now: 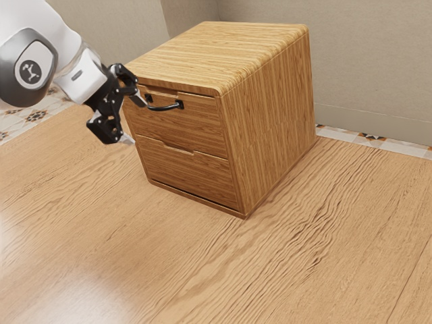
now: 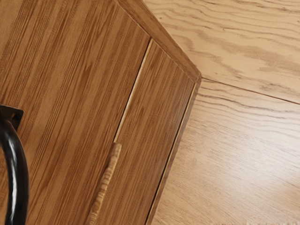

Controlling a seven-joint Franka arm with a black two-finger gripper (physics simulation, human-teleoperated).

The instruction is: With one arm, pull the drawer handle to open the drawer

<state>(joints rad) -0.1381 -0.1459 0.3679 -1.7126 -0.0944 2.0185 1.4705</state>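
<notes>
1. The black two-finger gripper (image 1: 129,120) sat at the front of the striped light-wood two-drawer cabinet (image 1: 270,101), on the exterior view's left.
2. Jaws were spread wide, one finger above the other, gripping nothing.
3. The upper finger (image 1: 137,100) reached the near end of the curved black metal handle (image 1: 165,106); contact unclear.
4. The handle was on the top drawer (image 1: 182,128), near its upper edge.
5. The lower finger hung by the seam above the lower drawer (image 1: 189,169).
6. The cabinet stood on the wood-plank floor (image 1: 304,256).

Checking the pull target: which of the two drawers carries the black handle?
The upper drawer, with the black bar handle beside the gripper; the lower drawer has just a wooden pull at its top edge.
</notes>
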